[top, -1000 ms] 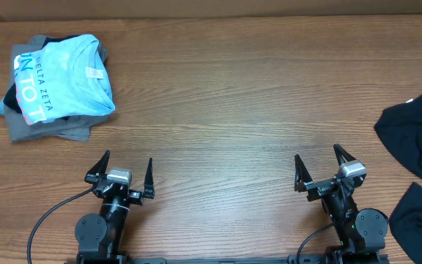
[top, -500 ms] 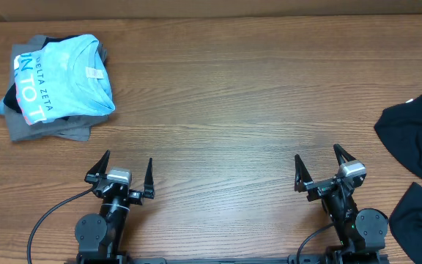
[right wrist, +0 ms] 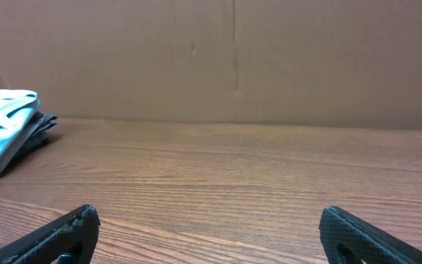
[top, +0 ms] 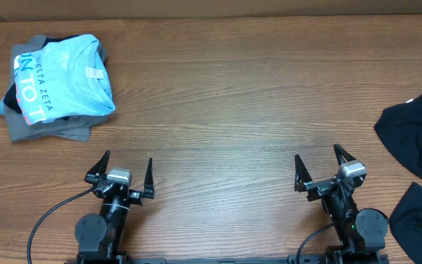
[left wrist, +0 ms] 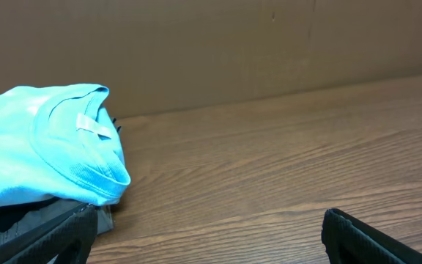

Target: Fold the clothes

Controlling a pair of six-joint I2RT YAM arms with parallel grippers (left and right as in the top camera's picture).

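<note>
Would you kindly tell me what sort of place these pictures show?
Probably a robot test bench rather than a home: a wood-grain table backed by plain cardboard, with the left gripper and right gripper on arms at its near edge.

Soft plain black fabric T-shirt (top: 416, 136), small white spot at its edge. Folded light blue tee (top: 68, 84), dark blue and teal lettering, white neck tag. Dull grey folded garment (top: 68, 132). Brown wood-grain table (top: 226, 95). Plain brown cardboard wall (right wrist: 123, 59). Black left gripper (top: 129, 163) and black right gripper (top: 317, 155), silver-grey tops.
</note>
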